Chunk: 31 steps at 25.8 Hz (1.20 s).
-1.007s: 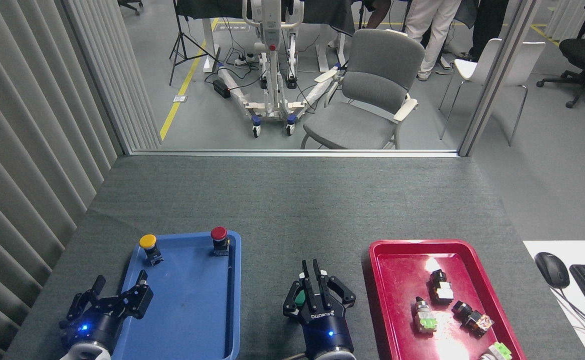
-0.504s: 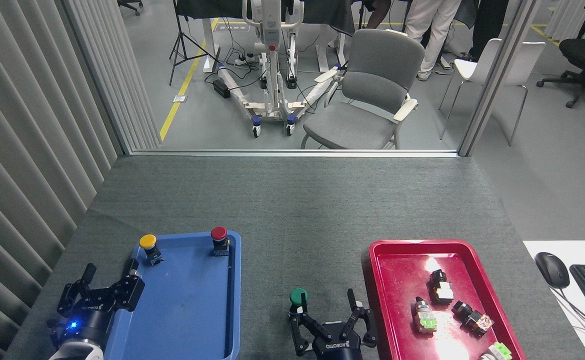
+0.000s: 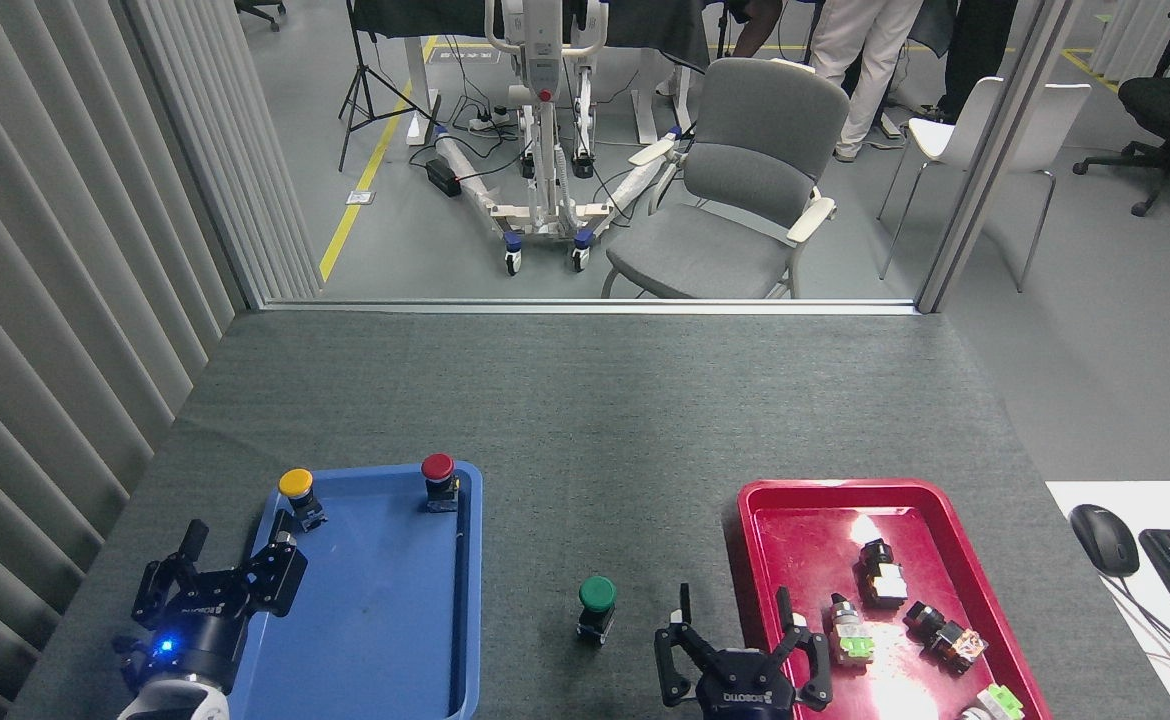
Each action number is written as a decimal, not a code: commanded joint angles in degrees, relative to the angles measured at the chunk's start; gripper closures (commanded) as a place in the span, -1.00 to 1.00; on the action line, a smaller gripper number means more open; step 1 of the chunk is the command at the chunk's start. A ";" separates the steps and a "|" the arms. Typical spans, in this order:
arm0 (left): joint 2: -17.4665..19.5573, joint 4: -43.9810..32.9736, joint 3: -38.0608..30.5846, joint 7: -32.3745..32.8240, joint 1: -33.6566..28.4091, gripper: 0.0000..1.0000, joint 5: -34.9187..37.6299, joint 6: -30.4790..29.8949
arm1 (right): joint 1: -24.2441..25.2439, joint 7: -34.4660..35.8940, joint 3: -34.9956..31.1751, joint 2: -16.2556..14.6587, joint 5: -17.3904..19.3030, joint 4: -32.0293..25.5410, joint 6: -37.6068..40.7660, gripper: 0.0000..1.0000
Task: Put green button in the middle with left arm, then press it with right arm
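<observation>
- green button point(image 3: 597, 595) upright on bare grey tabletop point(image 3: 585, 420), between blue tray point(image 3: 385, 620) and red tray point(image 3: 795, 500), nothing touching it
- right gripper point(image 3: 735, 625) at button's 4 o'clock, near but apart, fingers spread wide, empty, over red tray's left rim
- left gripper point(image 3: 235, 565) at blue tray's 8 o'clock corner, fingers wide, empty
- yellow button point(image 3: 297, 487) and red button point(image 3: 437, 472) along tray's 12 o'clock edge

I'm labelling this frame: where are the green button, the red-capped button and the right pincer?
green button point(image 3: 597, 594), head view, on its domed green cap.
red-capped button point(image 3: 437, 467), head view, on its red cap.
right pincer point(image 3: 742, 625), head view, midway between its spread fingertips.
</observation>
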<state>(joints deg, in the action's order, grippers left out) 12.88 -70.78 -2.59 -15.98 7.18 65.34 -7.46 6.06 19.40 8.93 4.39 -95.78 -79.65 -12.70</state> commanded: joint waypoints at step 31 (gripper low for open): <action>1.98 -3.31 14.98 4.73 0.29 -0.99 2.07 14.67 | -0.26 -0.06 -9.90 0.35 -0.19 0.37 1.27 -0.99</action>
<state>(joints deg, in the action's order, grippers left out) 14.73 -74.72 11.93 -11.31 6.68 67.40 6.64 6.34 19.67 -0.24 4.52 -95.71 -79.87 -11.45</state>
